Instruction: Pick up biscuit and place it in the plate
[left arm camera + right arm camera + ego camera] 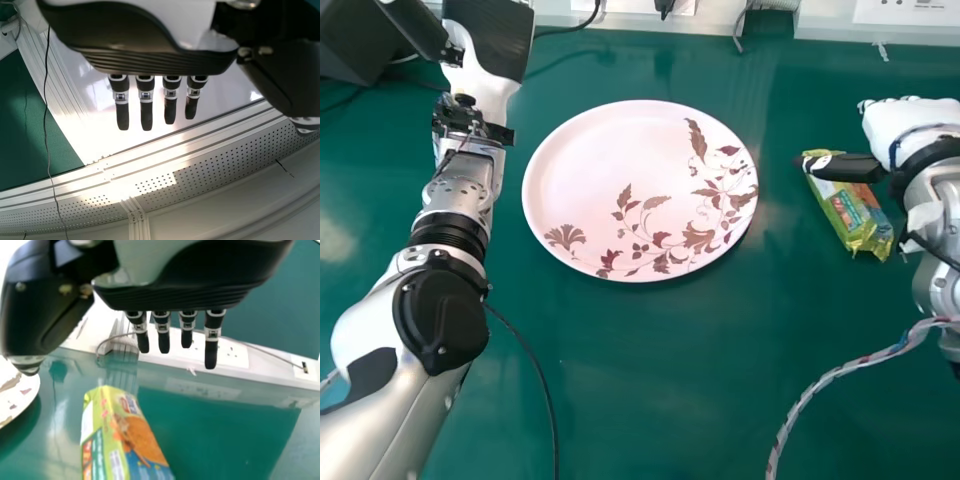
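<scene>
Hanging just above the biscuit packet [855, 215], the right hand [175, 297] holds nothing; its fingers [211, 352] are straight, probably to leave room to close round the wrapper. The thumb [845, 168] crosses the packet's far end in the head view, a placing that suits a pinch across the width, though I can't tell whether they touch. The packet lies slantwise on the tabletop [650, 400], its upper end toward the far edge. The flowered plate [610, 170] sits apart to its left, nearer that far edge, face up to receive it after a short sideways carry. The left hand [146, 112] idles, straight-fingered and empty, in its wrist view.
</scene>
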You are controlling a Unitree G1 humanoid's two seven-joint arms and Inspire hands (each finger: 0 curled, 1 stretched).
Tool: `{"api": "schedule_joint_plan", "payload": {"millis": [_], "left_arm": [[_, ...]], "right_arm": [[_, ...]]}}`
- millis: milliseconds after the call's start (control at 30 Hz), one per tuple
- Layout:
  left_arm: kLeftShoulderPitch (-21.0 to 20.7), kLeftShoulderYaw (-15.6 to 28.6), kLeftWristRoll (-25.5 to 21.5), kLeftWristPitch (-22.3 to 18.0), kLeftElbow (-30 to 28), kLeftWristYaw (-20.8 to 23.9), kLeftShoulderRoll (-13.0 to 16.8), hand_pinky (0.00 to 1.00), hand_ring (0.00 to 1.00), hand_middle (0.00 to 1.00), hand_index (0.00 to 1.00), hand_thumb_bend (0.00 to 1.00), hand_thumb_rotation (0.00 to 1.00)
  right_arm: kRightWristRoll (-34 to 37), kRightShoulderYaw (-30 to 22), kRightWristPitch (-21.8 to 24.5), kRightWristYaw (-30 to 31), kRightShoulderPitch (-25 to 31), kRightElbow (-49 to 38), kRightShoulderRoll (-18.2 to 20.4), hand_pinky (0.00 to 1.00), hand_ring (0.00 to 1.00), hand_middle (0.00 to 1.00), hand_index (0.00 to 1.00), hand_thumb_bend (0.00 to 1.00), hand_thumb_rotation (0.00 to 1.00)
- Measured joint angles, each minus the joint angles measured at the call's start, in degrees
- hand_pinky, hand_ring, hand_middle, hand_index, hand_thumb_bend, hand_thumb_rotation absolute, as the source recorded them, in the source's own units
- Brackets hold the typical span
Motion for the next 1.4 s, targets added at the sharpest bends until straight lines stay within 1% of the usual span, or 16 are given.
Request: {"api": "schedule_joint_plan", "payload": {"millis": [33, 133, 267, 333, 433, 600, 667, 733, 800, 900, 1000, 1033, 1167, 1333, 1400], "left_arm": [[0.0, 0.0, -0.1, 0.0, 0.0, 0.2, 0.0, 0.83, 0.89, 0.97, 0.99, 1.0, 0.68], [0.0, 0.1, -0.4, 0.0, 0.0, 0.4, 0.0, 0.83, 0.89, 0.97, 0.99, 1.0, 0.69], [-0.1, 0.1, -0.6, 0.0, 0.0, 0.6, 0.0, 0.83, 0.89, 0.96, 0.97, 1.0, 0.67], [-0.1, 0.1, -0.8, 0.0, 0.0, 0.6, 0.0, 0.82, 0.88, 0.96, 0.97, 1.0, 0.67], [-0.1, 0.1, -0.8, -0.4, 0.0, 0.7, -0.1, 0.83, 0.88, 0.95, 0.97, 1.0, 0.68], [-0.1, 0.1, -0.8, -0.6, 0.0, 1.5, -0.2, 0.83, 0.87, 0.94, 0.96, 1.0, 0.68], [-0.1, 0.1, -0.9, -0.6, 0.0, 1.6, -0.2, 0.83, 0.88, 0.95, 0.96, 1.0, 0.68], [-0.1, 0.1, -0.8, -2.1, 0.1, 1.5, -0.9, 0.84, 0.88, 0.96, 0.97, 1.0, 0.69], [-0.1, 0.0, -0.5, -3.8, 0.6, 1.5, -2.6, 0.85, 0.89, 0.96, 0.97, 1.0, 0.69], [-0.1, 0.0, -0.3, -4.2, 1.6, 1.5, -3.9, 0.85, 0.89, 0.96, 0.97, 1.0, 0.69], [-0.1, 0.0, -0.3, -4.2, 1.7, 1.5, -4.0, 0.86, 0.9, 0.97, 0.97, 1.0, 0.7], [-0.1, 0.0, -0.3, -4.2, 1.7, 1.5, -4.0, 0.85, 0.89, 0.97, 0.97, 1.0, 0.7], [-0.1, 0.1, -0.4, -4.8, 1.7, 1.6, -4.0, 0.84, 0.88, 0.96, 0.96, 1.0, 0.67], [-0.1, 0.1, -0.4, -4.8, 1.7, 1.7, -4.0, 0.84, 0.88, 0.97, 0.96, 1.0, 0.67], [-0.1, 0.1, -0.4, -4.8, 1.7, 1.8, -4.0, 0.85, 0.89, 0.97, 0.96, 1.0, 0.66]], "right_arm": [[0.2, 0.0, -0.1, 0.0, 0.0, 0.3, 0.0, 0.78, 1.0, 1.0, 1.0, 0.99, 0.74], [0.7, 0.0, -0.4, 0.0, 0.0, 1.1, -0.3, 0.8, 1.0, 1.0, 1.0, 0.99, 0.74], [0.7, 0.0, -0.4, 0.0, 0.0, 1.1, -0.5, 0.81, 1.0, 1.0, 1.0, 0.99, 0.72], [0.7, 0.0, -0.4, 0.0, 0.0, 1.1, -0.5, 0.82, 1.0, 1.0, 1.0, 0.99, 0.71], [0.8, 0.0, -0.5, -0.1, 0.5, 1.1, -0.6, 0.83, 1.0, 1.0, 1.0, 0.99, 0.73], [1.2, 0.3, -1.1, -0.1, 1.2, 1.4, -0.6, 0.81, 1.0, 1.0, 1.0, 0.99, 0.72], [1.2, 0.5, -1.1, -0.1, 1.3, 1.5, -0.6, 0.83, 1.0, 1.0, 1.0, 0.99, 0.73], [1.2, 0.6, -1.1, -0.1, 1.3, 1.8, -0.6, 0.81, 0.98, 1.0, 1.0, 1.0, 0.71], [1.2, 0.9, -1.1, 0.0, 1.3, 2.2, -0.6, 0.8, 0.98, 1.0, 1.0, 1.0, 0.7], [1.3, 1.3, -1.1, 0.0, 1.3, 3.3, -0.6, 0.79, 0.98, 1.0, 1.0, 1.0, 0.69], [1.3, 2.0, -1.1, 0.0, 1.2, 4.5, -0.6, 0.79, 0.98, 1.0, 1.0, 1.0, 0.69], [1.3, 2.1, -1.1, -0.1, 1.2, 4.9, -0.6, 0.76, 0.98, 1.0, 1.0, 1.0, 0.71], [1.3, 3.1, -1.1, -0.6, 1.2, 6.7, -0.6, 0.72, 0.98, 1.0, 1.0, 1.0, 0.72], [1.3, 3.7, -1.1, -0.9, 1.0, 8.1, -0.6, 0.73, 0.99, 1.0, 1.0, 1.0, 0.73], [1.4, 3.8, -1.1, -1.0, 1.0, 8.2, -0.6, 0.72, 0.97, 1.0, 1.0, 1.0, 0.71]]}}
